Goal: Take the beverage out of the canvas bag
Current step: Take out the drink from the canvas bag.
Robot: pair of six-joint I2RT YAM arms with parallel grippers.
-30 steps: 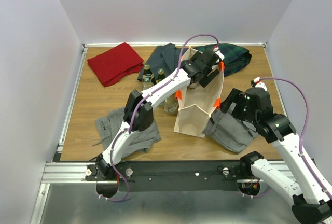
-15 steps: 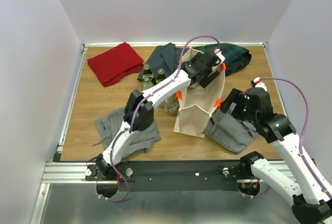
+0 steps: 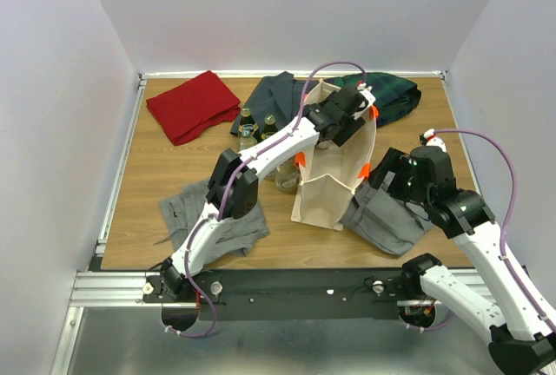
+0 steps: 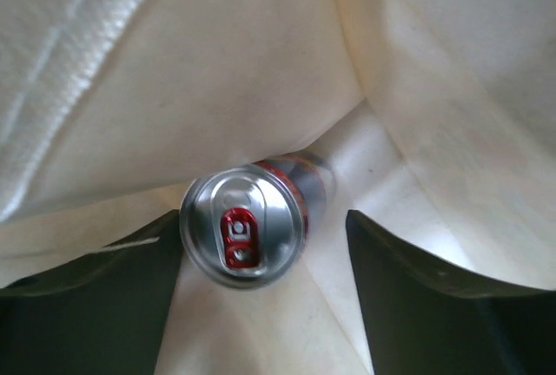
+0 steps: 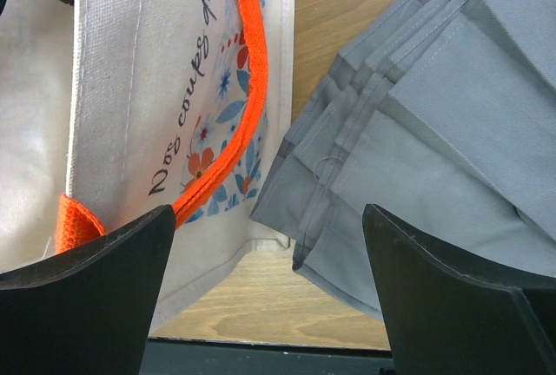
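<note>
Left gripper (image 4: 263, 219) is down inside the bag (image 3: 334, 188), through the open top. Jaws spread, nothing pinched. The can (image 4: 246, 229) sits between my fingers, deep in the bag where the canvas folds meet. Silver lid with red tab faces my wrist camera, and a strip of the red and silver side shows behind it. Its left edge is at or right against my left finger (image 4: 95, 305); I can't tell if they touch. There's a clear gap of canvas to my right finger (image 4: 434, 305).

The bag stands upright mid-table (image 3: 174, 175). From the top camera, my left arm reaches over its left side and the wrist dips into the mouth.

Right gripper (image 5: 268, 245) is also spread and holds nothing. It hangs just right of the bag, over the seam between the printed side panel and the folded grey clothes (image 5: 434, 132). An orange handle (image 5: 248, 88) droops down that panel. The clothes lie against the bag's base.

Left of the bag: at least three bottles (image 3: 248, 128), close to it. Red cloth (image 3: 193, 104) at the far left corner, grey shirt (image 3: 208, 214) near my left base.
</note>
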